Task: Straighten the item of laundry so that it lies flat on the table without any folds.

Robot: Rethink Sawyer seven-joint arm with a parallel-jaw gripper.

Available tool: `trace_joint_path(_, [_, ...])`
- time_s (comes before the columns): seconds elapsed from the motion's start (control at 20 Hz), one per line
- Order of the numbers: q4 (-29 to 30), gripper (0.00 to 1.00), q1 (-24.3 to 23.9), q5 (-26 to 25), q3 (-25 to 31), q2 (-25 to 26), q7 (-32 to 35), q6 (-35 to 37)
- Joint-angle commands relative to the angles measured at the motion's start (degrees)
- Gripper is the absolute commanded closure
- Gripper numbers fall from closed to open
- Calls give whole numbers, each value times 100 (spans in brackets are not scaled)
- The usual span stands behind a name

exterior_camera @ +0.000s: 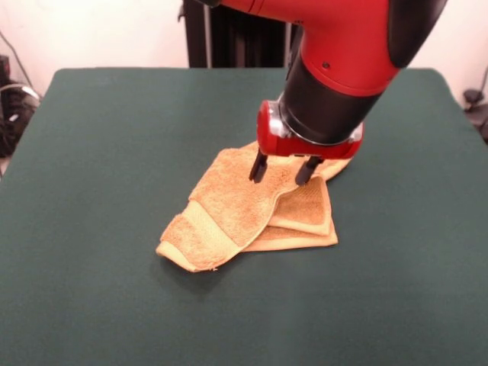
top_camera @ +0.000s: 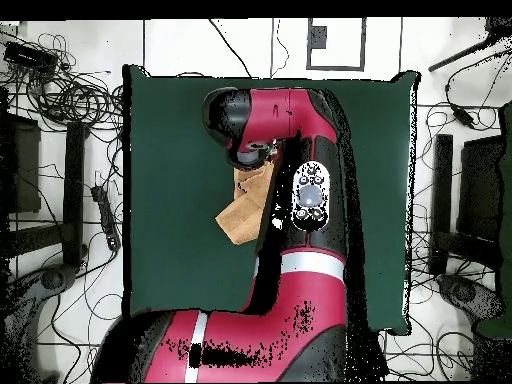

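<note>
Near the centre of the dark green cloth table (exterior_camera: 99, 152), the crumpled orange-tan terry towel (exterior_camera: 229, 213) lies folded over itself. Red-and-black gripper (exterior_camera: 283, 170) hovers, fingers wide, empty; next, pinch an edge.

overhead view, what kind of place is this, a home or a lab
Most likely a robotics lab: the red arm reaches over a green-covered table holding a crumpled towel, loose cables sprawl across the floor, and dark equipment stands flank the table.
</note>
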Motion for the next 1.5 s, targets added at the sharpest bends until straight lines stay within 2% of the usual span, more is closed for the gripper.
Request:
trace_joint_path(0.05, [1038,0,6,-52,501,154,253,-967])
trace_joint_path(0.2, [988,0,23,14,482,179,331,-915])
trace_joint_path(0.55, [1350,0,-20,107,537,126,534,-1697])
trace_joint_path(1.1, [1853,0,-129,157,611,66,438,-2156])
trace_joint_path(1.5, [2049,0,-372,114,764,14,116,-2337])
